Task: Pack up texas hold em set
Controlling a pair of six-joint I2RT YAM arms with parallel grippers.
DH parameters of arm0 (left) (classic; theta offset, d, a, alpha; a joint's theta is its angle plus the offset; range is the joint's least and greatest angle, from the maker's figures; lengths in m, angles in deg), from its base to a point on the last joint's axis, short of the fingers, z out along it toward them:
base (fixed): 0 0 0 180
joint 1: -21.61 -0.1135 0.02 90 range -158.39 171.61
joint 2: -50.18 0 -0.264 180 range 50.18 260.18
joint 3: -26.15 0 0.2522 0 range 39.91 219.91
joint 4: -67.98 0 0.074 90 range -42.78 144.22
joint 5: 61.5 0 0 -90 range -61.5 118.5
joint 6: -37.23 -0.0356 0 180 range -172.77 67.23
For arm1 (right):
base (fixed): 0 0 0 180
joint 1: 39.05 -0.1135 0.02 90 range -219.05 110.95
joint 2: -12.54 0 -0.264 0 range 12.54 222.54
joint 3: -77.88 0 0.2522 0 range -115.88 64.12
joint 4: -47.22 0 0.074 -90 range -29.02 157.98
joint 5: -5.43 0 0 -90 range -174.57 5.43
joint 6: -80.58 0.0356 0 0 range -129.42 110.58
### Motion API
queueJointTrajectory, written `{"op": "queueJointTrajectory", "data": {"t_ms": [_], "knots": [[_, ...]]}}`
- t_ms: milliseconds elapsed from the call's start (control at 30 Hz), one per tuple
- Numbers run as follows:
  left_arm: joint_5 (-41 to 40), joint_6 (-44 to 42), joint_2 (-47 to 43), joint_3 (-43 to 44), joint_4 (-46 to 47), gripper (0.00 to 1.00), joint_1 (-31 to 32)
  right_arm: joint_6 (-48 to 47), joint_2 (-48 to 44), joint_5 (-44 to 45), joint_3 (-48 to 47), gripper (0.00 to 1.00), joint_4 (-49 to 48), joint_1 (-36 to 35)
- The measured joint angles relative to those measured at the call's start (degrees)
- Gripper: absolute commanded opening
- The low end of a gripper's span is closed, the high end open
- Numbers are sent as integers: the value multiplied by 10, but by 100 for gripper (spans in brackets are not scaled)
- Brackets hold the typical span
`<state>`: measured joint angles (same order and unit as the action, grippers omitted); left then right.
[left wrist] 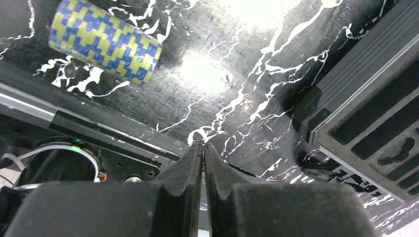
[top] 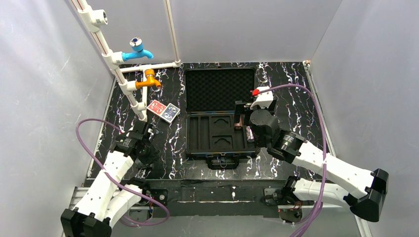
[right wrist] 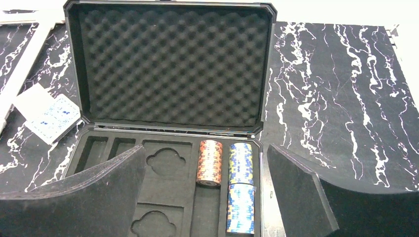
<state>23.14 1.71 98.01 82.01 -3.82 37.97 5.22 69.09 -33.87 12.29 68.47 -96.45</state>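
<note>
The black briefcase point(top: 197, 143) lies open at the table's centre, its foam lid point(right wrist: 168, 69) laid back. In its slotted tray point(right wrist: 168, 192) lie an orange chip roll point(right wrist: 210, 163), a yellow-blue roll point(right wrist: 240, 163) and a pale blue roll point(right wrist: 240, 207). My right gripper point(top: 243, 114) is open and empty above the tray's right side, and it also shows in the right wrist view point(right wrist: 205, 148). The red deck point(top: 157, 107) and blue deck point(top: 170, 112) lie left of the case. My left gripper point(left wrist: 203, 146) is shut and empty, low over the table left of the case's near corner. Another yellow-blue roll point(left wrist: 106, 42) lies beyond it.
A blue tap point(top: 137, 49) and an orange tap point(top: 147, 80) on white pipes stand at the back left, close to the decks. Grey walls close in the table on three sides. A metal rail point(left wrist: 74, 121) runs along the near edge.
</note>
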Motion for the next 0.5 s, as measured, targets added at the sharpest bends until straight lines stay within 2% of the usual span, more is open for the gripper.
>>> {"op": "queueJointTrajectory", "data": {"t_ms": [67,133,167,267,500], "knots": [[-12,7,-2,5,-13,52,1,-1,0,-5,0,100,-1,0],[-26,27,-3,5,-25,78,1,-1,0,-13,0,100,-2,0],[-32,40,-4,5,-29,86,2,-1,0,-15,0,100,-2,0],[-46,77,-2,5,-37,97,2,-1,0,-21,0,100,-1,0],[-95,187,12,5,-60,98,-1,2,0,-30,0,100,2,0]]}}
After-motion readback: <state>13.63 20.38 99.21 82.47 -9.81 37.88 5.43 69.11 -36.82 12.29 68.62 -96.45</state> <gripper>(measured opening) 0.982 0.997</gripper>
